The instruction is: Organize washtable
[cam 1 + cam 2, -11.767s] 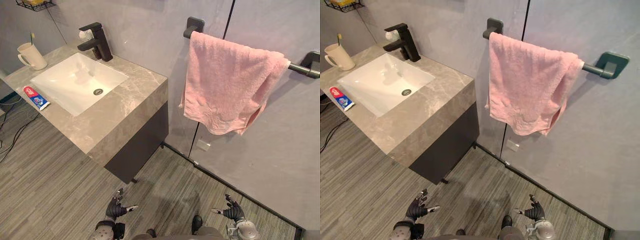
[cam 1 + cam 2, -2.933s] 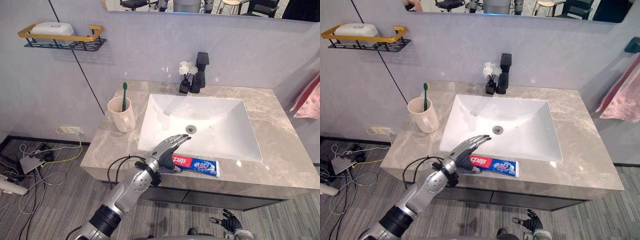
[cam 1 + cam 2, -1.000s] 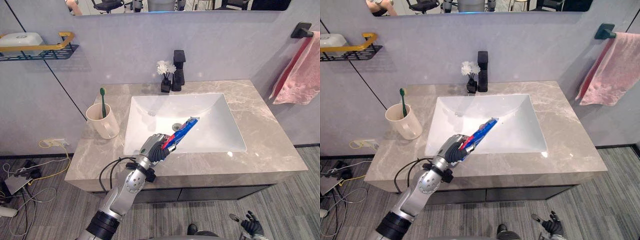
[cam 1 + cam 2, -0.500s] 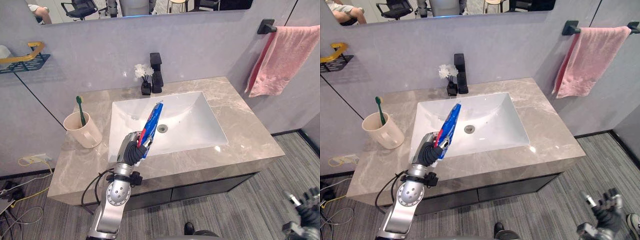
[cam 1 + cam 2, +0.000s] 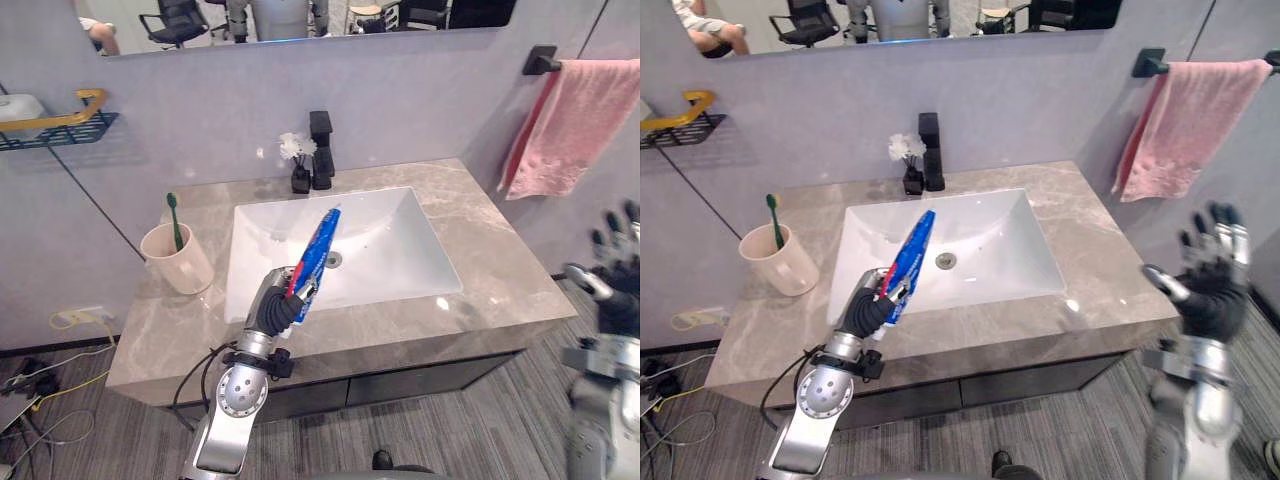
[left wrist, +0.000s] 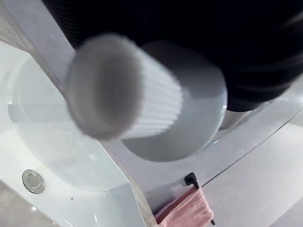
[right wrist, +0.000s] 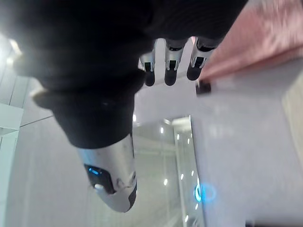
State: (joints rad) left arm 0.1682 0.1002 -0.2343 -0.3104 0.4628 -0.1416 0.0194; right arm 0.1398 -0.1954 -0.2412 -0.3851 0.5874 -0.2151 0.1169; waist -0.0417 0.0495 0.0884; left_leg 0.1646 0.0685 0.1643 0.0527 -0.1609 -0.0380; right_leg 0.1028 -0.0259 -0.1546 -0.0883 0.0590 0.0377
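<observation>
Toothpaste [image 5: 318,250], gripped by left robot hand [image 5: 270,310], above sink [image 5: 395,255] near cup [image 5: 186,270].

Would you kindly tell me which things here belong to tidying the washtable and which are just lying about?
Job in hand: toothpaste tube, gripped in the left hand; cup with toothbrush; washtable top.

Lying about: faucet, flower vase, pink towel, wall shelf. The right hand is raised open, moving.

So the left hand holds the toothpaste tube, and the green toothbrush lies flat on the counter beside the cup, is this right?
Not quite. The left hand holds the toothpaste tube, but the green toothbrush stands in the cup, not flat on the counter; the left eye view shows it.
</observation>
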